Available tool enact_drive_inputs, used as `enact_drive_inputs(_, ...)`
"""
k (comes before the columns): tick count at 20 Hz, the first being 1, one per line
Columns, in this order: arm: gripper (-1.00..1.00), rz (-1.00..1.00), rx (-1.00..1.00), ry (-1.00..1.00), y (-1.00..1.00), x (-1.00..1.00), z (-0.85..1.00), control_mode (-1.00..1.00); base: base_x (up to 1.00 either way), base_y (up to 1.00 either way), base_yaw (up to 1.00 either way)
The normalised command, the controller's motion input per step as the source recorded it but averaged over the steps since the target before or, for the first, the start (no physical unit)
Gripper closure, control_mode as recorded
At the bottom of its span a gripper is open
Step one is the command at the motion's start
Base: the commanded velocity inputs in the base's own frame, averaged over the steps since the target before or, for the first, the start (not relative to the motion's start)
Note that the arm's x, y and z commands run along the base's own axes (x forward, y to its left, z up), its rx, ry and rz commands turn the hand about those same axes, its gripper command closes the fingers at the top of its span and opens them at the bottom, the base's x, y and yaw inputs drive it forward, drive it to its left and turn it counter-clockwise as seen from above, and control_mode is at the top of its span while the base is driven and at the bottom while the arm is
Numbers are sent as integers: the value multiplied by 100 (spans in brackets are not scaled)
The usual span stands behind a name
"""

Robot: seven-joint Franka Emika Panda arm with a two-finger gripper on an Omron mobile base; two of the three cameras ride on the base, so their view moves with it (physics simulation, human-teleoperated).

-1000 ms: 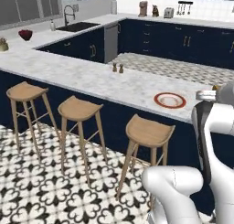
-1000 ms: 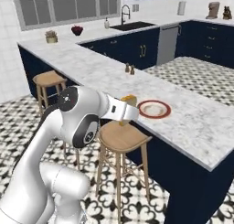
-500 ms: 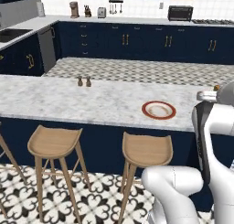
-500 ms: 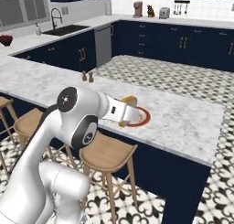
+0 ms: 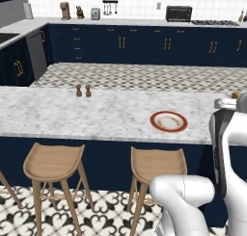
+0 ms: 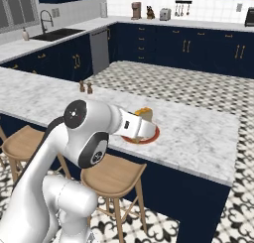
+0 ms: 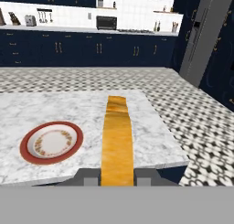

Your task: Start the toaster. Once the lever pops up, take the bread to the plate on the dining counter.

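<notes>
The gripper (image 7: 117,176) was closed partway on the bread (image 7: 117,141), pinching the golden slice by its near end so that it stood edge-on and stuck out ahead of the hand, a hold that seemed suited to carrying it without crushing it. In the hand view the slice hung over the dining counter (image 7: 151,127), to the right of the plate (image 7: 51,142) and apart from it, so the toast had evidently left the toaster (image 5: 95,13), which sat far back on the rear worktop beyond the plate. The red-rimmed plate lay bare near the counter's front edge, probably set there to be within easy reach from the stool side. My judgement was that the carry was nearly finished and a short sideways shift toward the plate remained.
</notes>
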Motion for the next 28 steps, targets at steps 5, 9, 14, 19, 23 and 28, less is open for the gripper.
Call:
enact_drive_inputs(5,100,0,0,0,0,3,0,-100,39,2,0)
enact_drive_inputs(9,100,15,20,15,0,39,19,-100,0,0,0)
enact_drive_inputs(14,100,25,34,32,-4,50,17,-100,0,0,0)
enact_drive_inputs(19,100,20,33,16,-29,35,-29,-100,0,0,0)
enact_drive_inputs(23,100,11,18,5,1,21,-28,-100,0,0,0)
enact_drive_inputs(28,100,3,5,3,57,58,-29,-100,0,0,0)
